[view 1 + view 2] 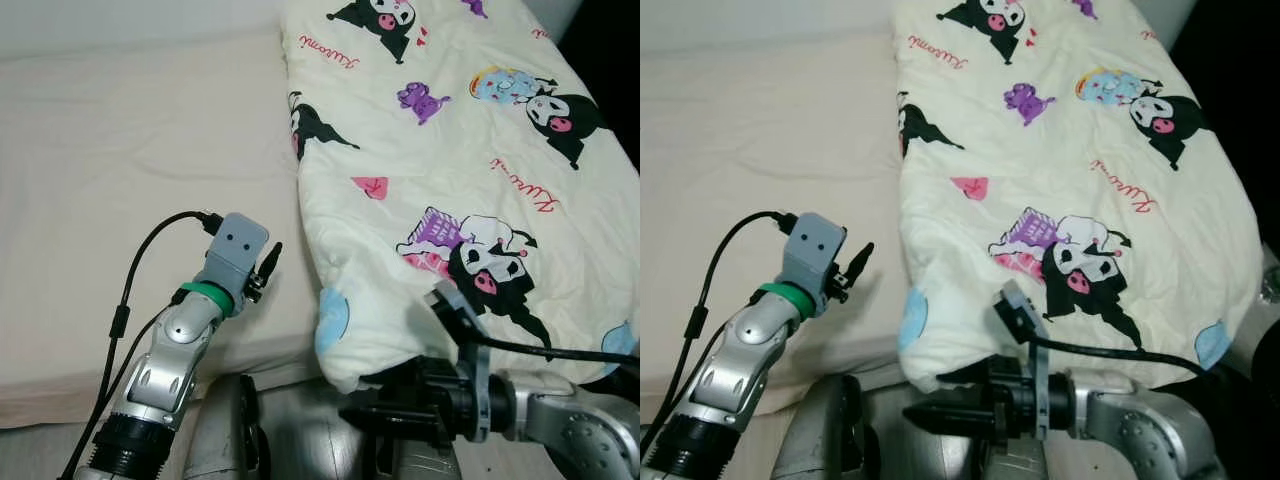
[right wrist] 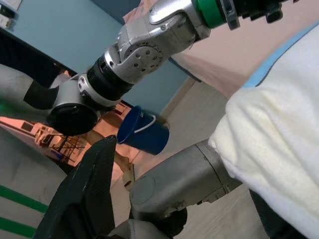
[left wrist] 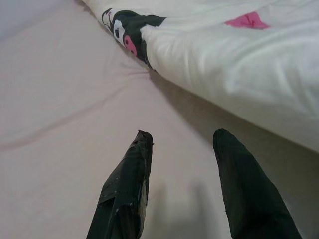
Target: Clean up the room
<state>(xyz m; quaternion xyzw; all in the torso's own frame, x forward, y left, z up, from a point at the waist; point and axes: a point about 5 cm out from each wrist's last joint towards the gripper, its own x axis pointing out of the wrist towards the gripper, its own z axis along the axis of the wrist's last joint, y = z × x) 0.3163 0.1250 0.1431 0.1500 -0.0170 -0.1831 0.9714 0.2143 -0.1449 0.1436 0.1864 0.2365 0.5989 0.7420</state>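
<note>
Cream comforter (image 1: 450, 190) with black-and-white cartoon prints spread over the right side of the bed, near corner drooping off the mattress edge. Bare beige sheet (image 1: 130, 180) on the left side.

Left gripper (image 3: 182, 149) poised just above the sheet, right beside the comforter's folded edge, fingers spread apart with nothing between them. Right gripper (image 1: 925, 415) down below the mattress edge, just under the hanging corner, pointing toward the robot's left. Wrist view there gives one black finger on one side and the puffy corner hem close by; probably open with the corner close to the gap, but not clear enough to call — can't tell whether anything is pinched.

Handling-wise: looks soft, puffy, fairly light but bulky. Zero stiffness, so likely to sag and slide wherever unsupported. Fabric seems smooth, so a shallow pinch may well slip out. Best bet looks like a deep bite on the thick hem at the dangling corner, plus a second grab along the folded edge by the left gripper, so both ends get carried together.

Blue bucket (image 2: 143, 133) on the floor beyond, nothing to worry about.
</note>
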